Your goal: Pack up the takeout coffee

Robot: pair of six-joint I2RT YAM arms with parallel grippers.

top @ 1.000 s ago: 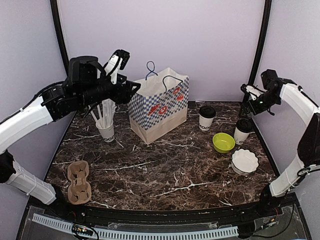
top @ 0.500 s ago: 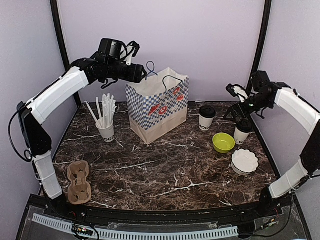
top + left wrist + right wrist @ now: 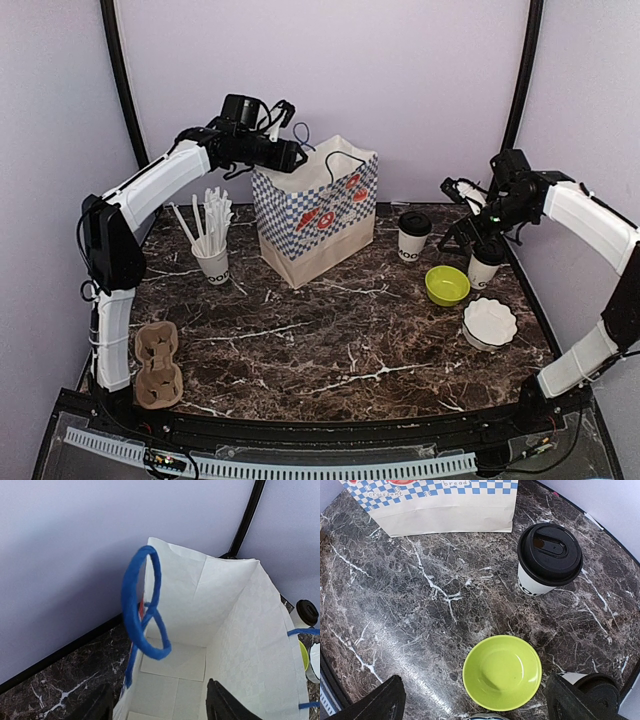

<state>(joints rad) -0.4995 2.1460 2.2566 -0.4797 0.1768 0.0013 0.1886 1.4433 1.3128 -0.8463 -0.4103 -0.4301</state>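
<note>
Two white paper cups with black lids stand at the right of the table: one point(image 3: 413, 235) near the bag, also in the right wrist view point(image 3: 549, 560), and one point(image 3: 487, 262) further right, at that view's lower right corner point(image 3: 600, 695). The blue-checked paper bag point(image 3: 318, 210) stands open and upright, and the left wrist view shows it empty point(image 3: 200, 630). My left gripper point(image 3: 293, 155) is open just above the bag's left rim by a blue handle point(image 3: 142, 615). My right gripper point(image 3: 462, 213) is open wide above the lime-green bowl, its right finger point(image 3: 575, 702) beside the second cup.
The lime-green bowl point(image 3: 447, 285) sits between the cups' area and a white scalloped bowl point(image 3: 490, 323). A cup full of white straws point(image 3: 212, 255) stands left of the bag. A brown cardboard cup carrier point(image 3: 158, 363) lies at the front left.
My left gripper has swung right from above the straw cup to the bag's open top. My right gripper has moved left to hover over the bowl and cups.
</note>
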